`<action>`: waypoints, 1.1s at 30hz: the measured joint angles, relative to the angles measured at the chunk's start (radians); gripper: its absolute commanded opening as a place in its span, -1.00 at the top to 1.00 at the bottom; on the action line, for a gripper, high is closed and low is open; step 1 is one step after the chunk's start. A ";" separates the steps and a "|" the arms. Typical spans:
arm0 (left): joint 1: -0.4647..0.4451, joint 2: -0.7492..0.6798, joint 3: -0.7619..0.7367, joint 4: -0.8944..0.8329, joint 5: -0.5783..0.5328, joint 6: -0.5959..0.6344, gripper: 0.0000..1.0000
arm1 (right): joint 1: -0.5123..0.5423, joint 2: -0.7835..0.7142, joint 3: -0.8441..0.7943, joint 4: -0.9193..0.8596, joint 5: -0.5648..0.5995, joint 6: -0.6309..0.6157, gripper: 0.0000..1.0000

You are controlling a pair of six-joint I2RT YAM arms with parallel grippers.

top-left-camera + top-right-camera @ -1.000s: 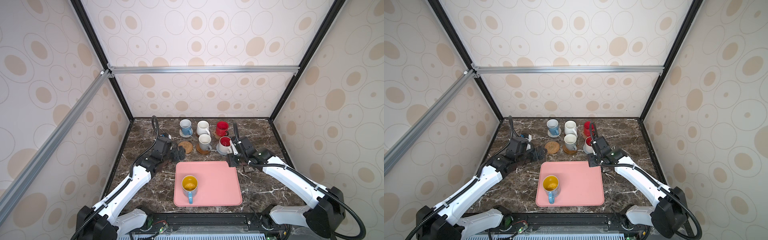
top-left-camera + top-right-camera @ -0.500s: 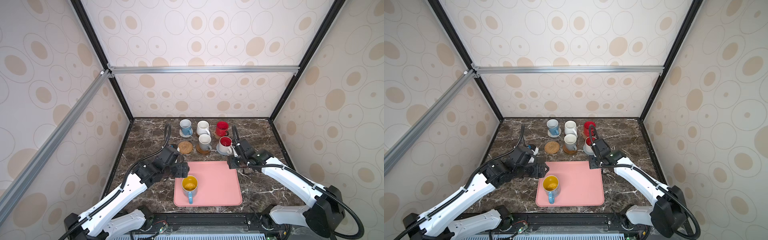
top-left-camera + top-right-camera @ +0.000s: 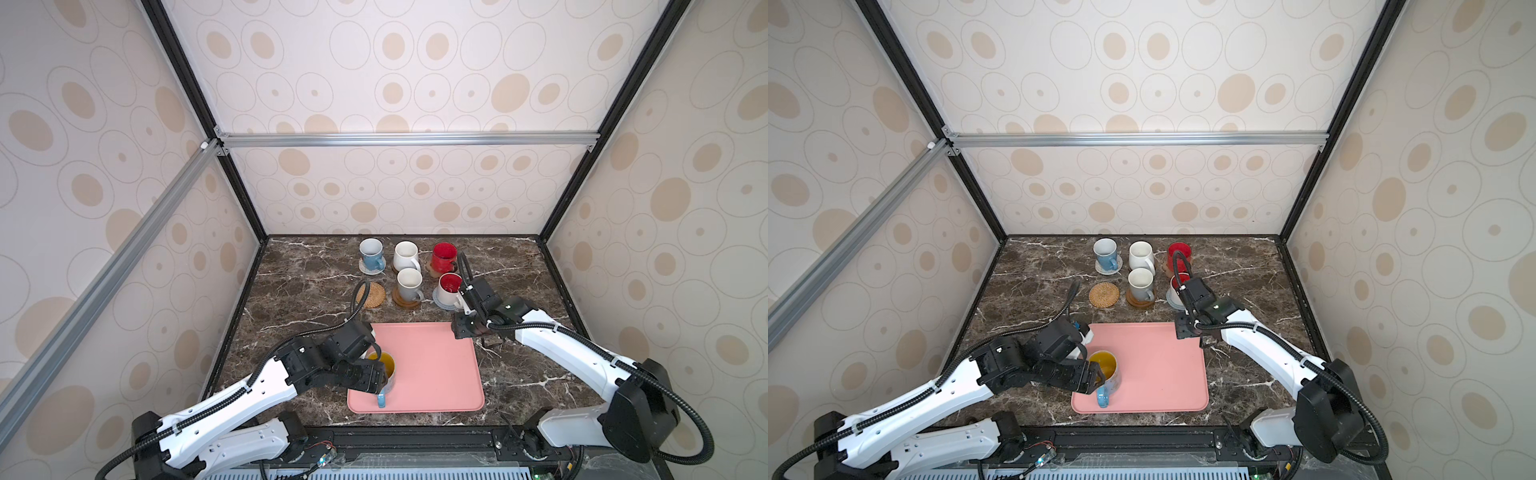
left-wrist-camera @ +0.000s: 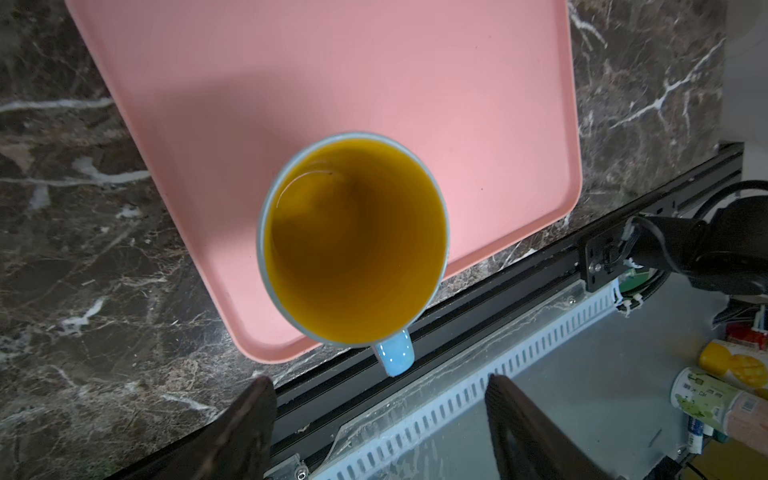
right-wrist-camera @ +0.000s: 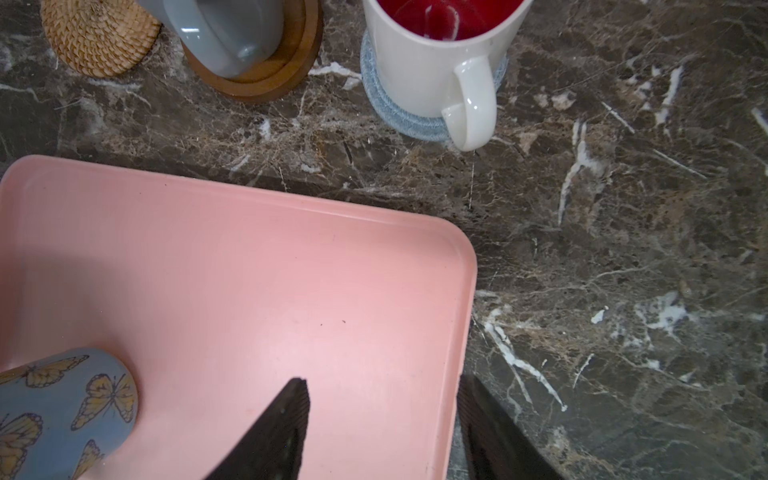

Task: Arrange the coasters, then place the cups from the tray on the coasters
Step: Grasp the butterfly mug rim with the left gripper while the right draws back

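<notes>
A blue cup with a yellow inside (image 3: 385, 368) (image 3: 1106, 370) (image 4: 353, 239) stands on the pink tray (image 3: 436, 365) (image 3: 1163, 365) near its front left corner. My left gripper (image 3: 376, 374) (image 4: 378, 379) hangs open just above the cup's handle (image 4: 395, 357), touching nothing. My right gripper (image 3: 463, 328) (image 5: 380, 384) is open over the tray's far right corner (image 5: 457, 249), one finger over the tray, one outside the rim. A tan rattan coaster (image 3: 371, 294) (image 3: 1104, 294) lies bare. Several other cups stand on coasters behind the tray.
Behind the tray stand a white cup on a brown disc (image 3: 409, 284) and a red-inside white cup on a pale blue-grey coaster (image 3: 449, 289) (image 5: 432, 45). The back row holds a blue cup (image 3: 371, 253), a white cup (image 3: 406, 254) and a red cup (image 3: 444, 257).
My left arm swung from beside the rattan coaster back to the tray and now hangs over the blue cup, jaws slightly narrower. The right arm barely moved.
</notes>
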 measured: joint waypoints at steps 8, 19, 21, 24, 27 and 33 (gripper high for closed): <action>-0.061 0.038 -0.037 0.032 -0.002 -0.056 -0.39 | 0.000 0.000 0.000 0.000 0.000 0.011 -0.22; -0.097 0.091 -0.066 0.102 -0.037 -0.119 -0.14 | 0.000 0.000 0.000 0.000 0.000 0.016 -0.21; -0.101 0.101 -0.066 0.111 -0.050 -0.127 -0.09 | 0.000 0.000 0.000 0.001 0.000 0.018 -0.22; -0.107 0.139 -0.066 0.126 -0.080 -0.139 -0.06 | 0.000 0.000 -0.002 0.001 0.000 0.024 -0.22; -0.108 0.166 -0.066 0.132 -0.109 -0.146 -0.02 | 0.000 0.000 -0.002 0.001 0.000 0.026 -0.21; -0.110 0.173 -0.066 0.136 -0.169 -0.166 0.10 | 0.000 0.000 -0.002 0.001 -0.002 0.026 -0.21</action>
